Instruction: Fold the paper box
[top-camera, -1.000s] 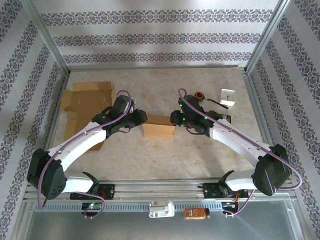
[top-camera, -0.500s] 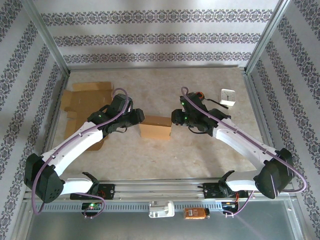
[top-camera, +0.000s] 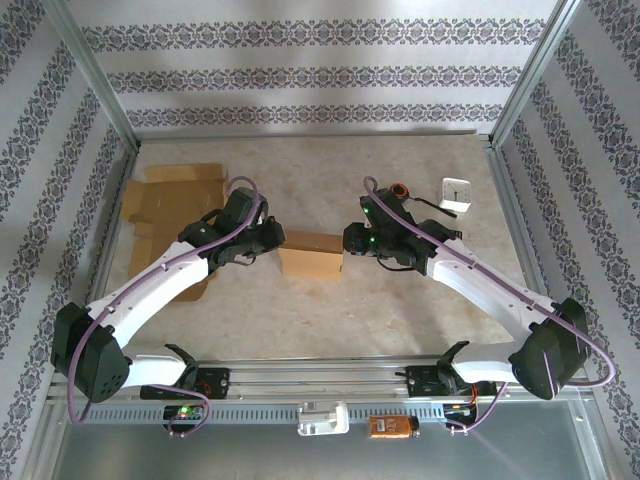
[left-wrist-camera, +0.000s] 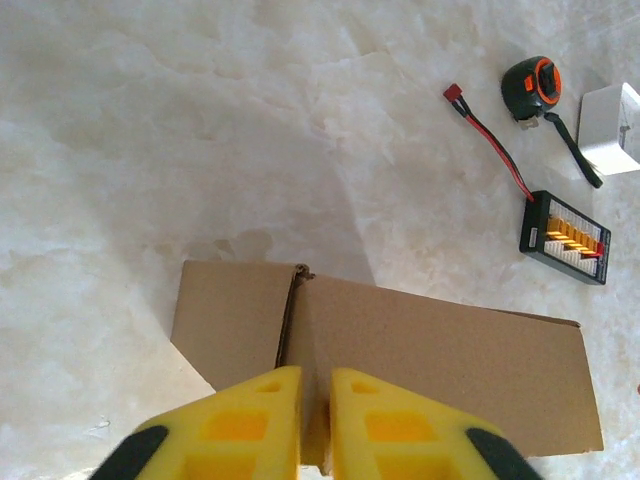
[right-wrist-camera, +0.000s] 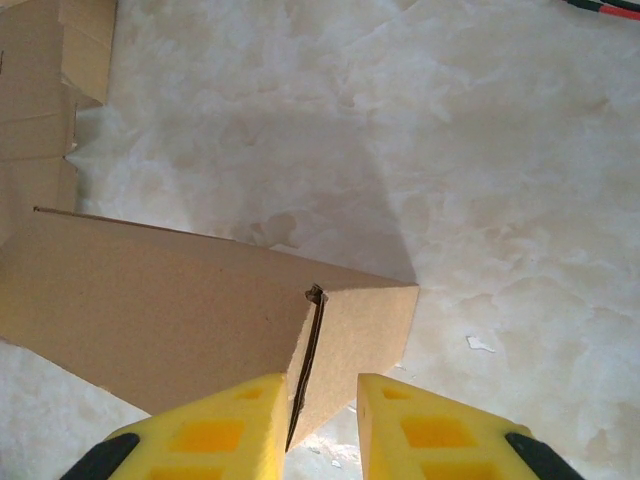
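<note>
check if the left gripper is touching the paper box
Touching. The left wrist view shows the left gripper pinching a panel edge of the paper box, no gap.

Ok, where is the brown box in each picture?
Top external: the paper box lies mid-table between both arms.
Left wrist: bottom middle to right, just past the left end effector.
Right wrist: lower left, just past the right end effector.
Shared landmark: the pale marbled table beneath it.
</note>
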